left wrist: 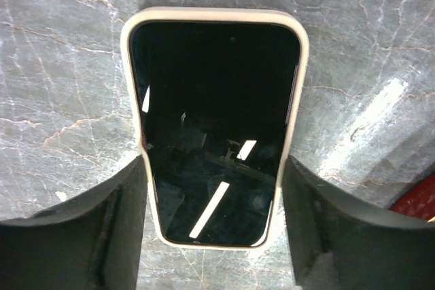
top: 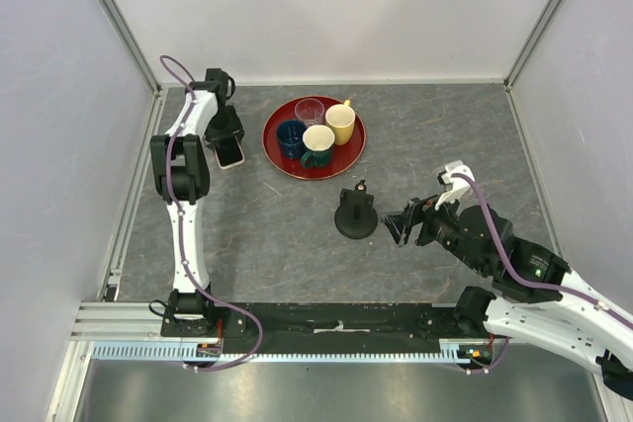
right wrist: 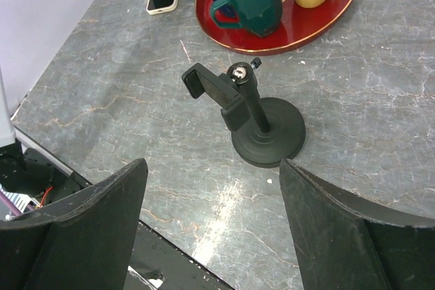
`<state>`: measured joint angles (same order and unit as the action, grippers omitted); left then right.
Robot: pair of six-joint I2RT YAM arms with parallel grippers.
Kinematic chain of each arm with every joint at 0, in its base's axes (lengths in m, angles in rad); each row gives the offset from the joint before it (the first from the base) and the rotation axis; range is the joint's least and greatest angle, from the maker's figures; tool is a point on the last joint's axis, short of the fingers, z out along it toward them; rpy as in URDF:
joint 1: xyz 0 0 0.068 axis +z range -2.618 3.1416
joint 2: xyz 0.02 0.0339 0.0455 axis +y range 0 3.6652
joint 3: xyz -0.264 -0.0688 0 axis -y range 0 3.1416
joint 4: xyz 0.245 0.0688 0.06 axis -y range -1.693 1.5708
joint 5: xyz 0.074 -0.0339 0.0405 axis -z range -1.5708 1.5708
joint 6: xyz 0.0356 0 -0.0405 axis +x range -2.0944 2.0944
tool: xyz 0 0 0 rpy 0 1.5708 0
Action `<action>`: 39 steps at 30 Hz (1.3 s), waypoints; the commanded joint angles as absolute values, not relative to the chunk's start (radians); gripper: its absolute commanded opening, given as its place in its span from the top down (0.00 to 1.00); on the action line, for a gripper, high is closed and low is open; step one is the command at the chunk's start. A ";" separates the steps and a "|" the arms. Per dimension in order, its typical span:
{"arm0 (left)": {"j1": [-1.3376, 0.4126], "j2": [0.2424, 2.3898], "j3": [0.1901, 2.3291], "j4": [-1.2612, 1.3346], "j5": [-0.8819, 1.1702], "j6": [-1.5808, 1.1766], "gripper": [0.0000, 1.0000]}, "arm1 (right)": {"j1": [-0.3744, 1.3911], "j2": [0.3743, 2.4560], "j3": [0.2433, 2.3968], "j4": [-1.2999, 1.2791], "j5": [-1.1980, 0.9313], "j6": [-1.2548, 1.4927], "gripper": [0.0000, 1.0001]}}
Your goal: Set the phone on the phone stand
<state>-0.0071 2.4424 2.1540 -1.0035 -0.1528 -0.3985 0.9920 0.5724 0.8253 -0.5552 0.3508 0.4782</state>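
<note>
My left claw [left wrist: 214,168] straddled the phone [left wrist: 214,93] lying screen-up on the tabletop [left wrist: 61,66], fingers [left wrist: 81,236] at its long edges, a firm pinch I couldn't confirm, so I judged pickup in hand, next needing a lift toward the phone stand [right wrist: 262,134], my right claw [right wrist: 212,168] spread empty near it.

Glossy dark screen on the phone [left wrist: 214,100], matt black phone stand [right wrist: 268,137], grey veined stone-look table [right wrist: 380,100], glossy red tray [right wrist: 306,26]
</note>
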 commanded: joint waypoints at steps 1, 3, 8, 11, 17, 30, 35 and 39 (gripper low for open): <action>-0.005 2.465 2.145 -1.006 -0.238 -0.371 0.53 | 0.996 0.618 0.857 -0.555 0.374 0.488 0.15; -0.005 2.450 2.125 -1.006 -0.285 -0.370 0.68 | 0.994 0.643 0.864 -0.566 0.376 0.494 0.15; -0.005 2.318 2.010 -0.970 -0.313 -0.413 0.98 | 0.994 0.658 0.867 -0.569 0.379 0.497 0.15; -0.005 2.186 1.916 -0.936 -0.295 -0.492 0.98 | 0.994 0.658 0.865 -0.566 0.385 0.499 0.15; -0.005 1.872 1.671 -0.830 -0.214 -0.640 0.98 | 0.994 0.669 0.861 -0.563 0.396 0.509 0.15; -0.197 1.200 1.142 -0.197 0.132 -0.458 0.98 | 0.994 0.745 0.930 -0.517 0.361 0.538 0.15; -0.377 1.045 1.028 -0.065 0.106 -0.313 0.98 | 0.994 0.784 0.985 -0.473 0.325 0.560 0.15; -0.510 0.956 0.948 -0.012 0.106 -0.218 0.98 | 0.996 0.862 1.063 -0.453 0.334 0.597 0.16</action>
